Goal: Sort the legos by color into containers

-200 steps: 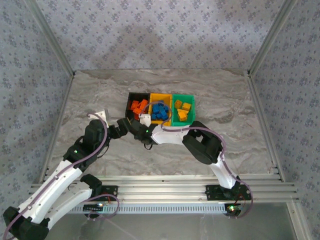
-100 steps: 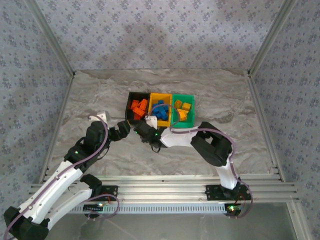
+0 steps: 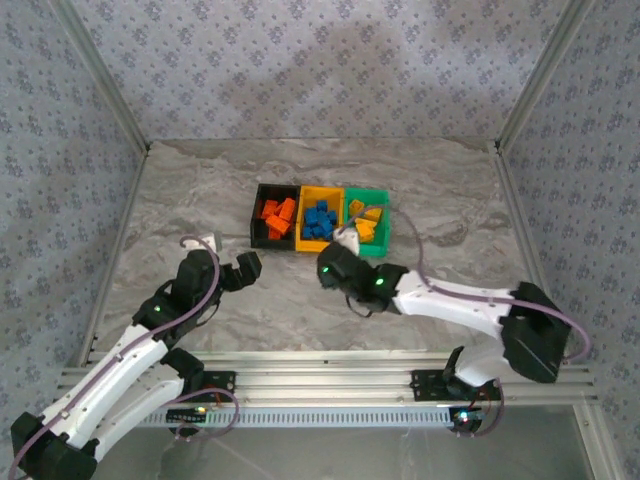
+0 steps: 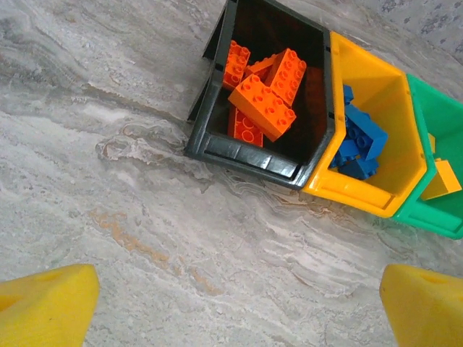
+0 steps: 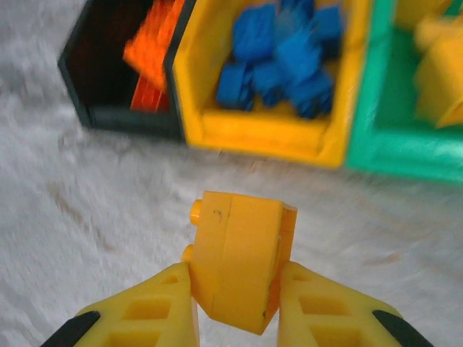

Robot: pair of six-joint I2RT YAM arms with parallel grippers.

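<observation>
marble table [image 3: 200,200]: my right gripper [image 5: 235,280] just swung right, clamped on yellow brick [image 5: 239,249], green bin [image 5: 376,155] next. left gripper [image 4: 231,303] gaping, empty.

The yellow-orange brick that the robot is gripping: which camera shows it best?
The right wrist view: the brick sits large and central, pinched between the right gripper's yellow fingers, studs visible. From above it is too small to make out at that gripper. The left wrist camera faces the bins instead.
</observation>
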